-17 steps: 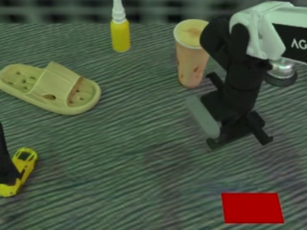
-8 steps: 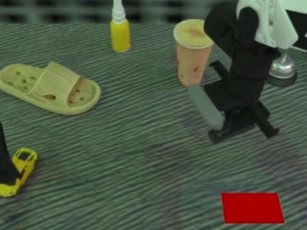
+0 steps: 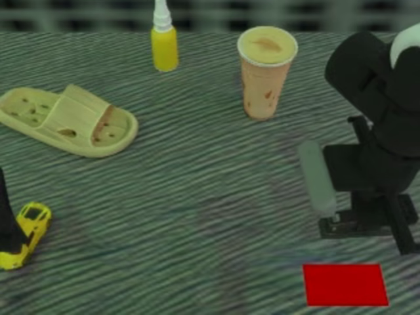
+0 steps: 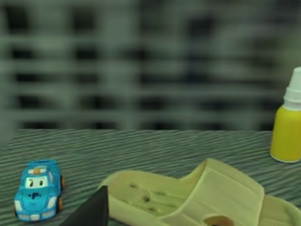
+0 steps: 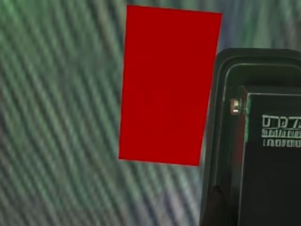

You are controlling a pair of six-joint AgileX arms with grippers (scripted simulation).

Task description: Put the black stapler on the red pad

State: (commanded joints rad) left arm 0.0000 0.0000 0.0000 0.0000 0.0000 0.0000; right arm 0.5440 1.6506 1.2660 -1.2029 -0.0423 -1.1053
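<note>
The black stapler (image 3: 317, 177) shows in the top view as a dark shape hanging over the table right of centre. My right gripper (image 3: 333, 222) is shut on its near end. In the right wrist view the stapler (image 5: 268, 155) fills one side, dark with pale marks on top. The red pad (image 3: 344, 284) lies flat near the front right edge, just in front of the stapler and apart from it. The red pad (image 5: 167, 84) is bare and lies beside the stapler in the wrist view. My left arm (image 3: 5, 220) stays parked at the left edge.
An orange cup (image 3: 266, 72) stands at the back centre. A yellow bottle (image 3: 164, 42) stands to its left, and a cream slipper (image 3: 69, 121) lies at the left. A yellow toy car (image 3: 23, 233) is by the left arm. A blue toy car (image 4: 37, 195) shows in the left wrist view.
My right arm has swung from beside the cup toward the front right, carrying the stapler to just behind the red pad. The left arm has not moved.
</note>
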